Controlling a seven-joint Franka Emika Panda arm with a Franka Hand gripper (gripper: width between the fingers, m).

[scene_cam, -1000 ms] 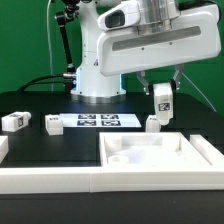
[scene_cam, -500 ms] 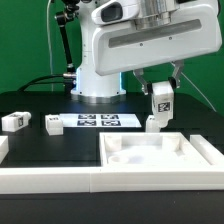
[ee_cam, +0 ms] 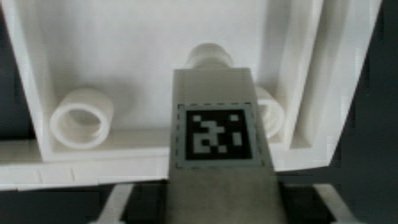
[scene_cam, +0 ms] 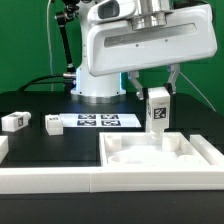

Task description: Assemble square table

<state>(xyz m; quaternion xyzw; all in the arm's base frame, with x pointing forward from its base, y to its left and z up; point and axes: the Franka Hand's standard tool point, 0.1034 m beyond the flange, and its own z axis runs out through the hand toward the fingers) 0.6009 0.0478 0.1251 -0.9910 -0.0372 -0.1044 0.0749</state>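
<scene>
One leg [scene_cam: 158, 110] hangs clamped in the part-closed gripper [scene_cam: 157, 93], at twelve o'clock of the table top [scene_cam: 185, 150]; two loose legs [scene_cam: 51, 124] lie at nine o'clock of the marker board [scene_cam: 97, 122].

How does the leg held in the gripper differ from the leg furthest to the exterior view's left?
Pose: the held leg stands upright, while the leftmost leg lies on its side.
Support: the held leg is clamped in the gripper, while the leftmost leg rests free on the black table.
Place: the held leg is at the square table top's far rim, and the leftmost leg is well away from it.
Both are small white blocks with black-and-white tags.
</scene>
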